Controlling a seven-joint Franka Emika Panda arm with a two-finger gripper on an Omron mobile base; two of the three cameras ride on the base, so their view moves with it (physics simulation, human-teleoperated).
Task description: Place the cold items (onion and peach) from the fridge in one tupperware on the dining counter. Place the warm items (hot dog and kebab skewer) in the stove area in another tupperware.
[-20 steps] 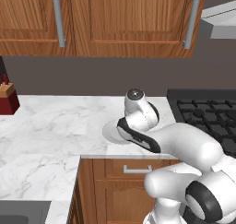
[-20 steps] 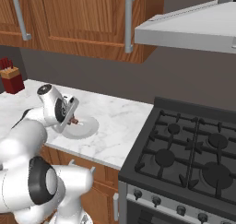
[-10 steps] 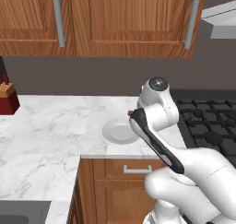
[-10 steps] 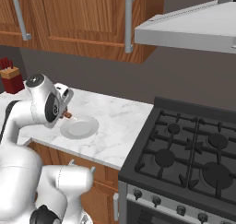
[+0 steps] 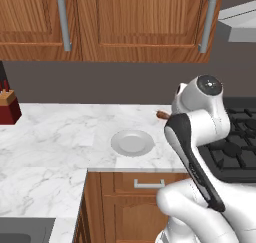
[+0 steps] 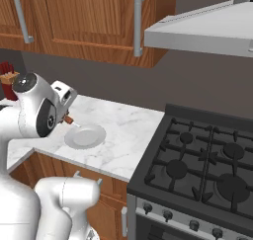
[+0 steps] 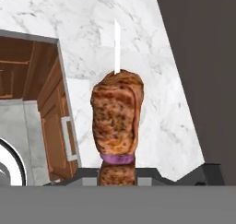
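Kebab skewer [image 7: 117,124] probably clamped in tool [image 7: 138,176], base hidden.

Empty plate [image 5: 132,142] on marble counter [image 5: 60,132]; knife block [image 5: 7,106] far left.

I see a white marble table [image 5: 60,137] running along the dark back wall under the wooden wall cupboards, with wooden drawers and doors below its front edge. It turns a corner toward me on the left in the left base view. A round pale plate [image 5: 132,142] lies flat on it, near the front edge and not far from the stove [image 6: 207,160], which butts against the table's right end. A red knife block [image 5: 7,107] stands at the far left by the wall. I see the same marble in the hand view [image 7: 138,48].
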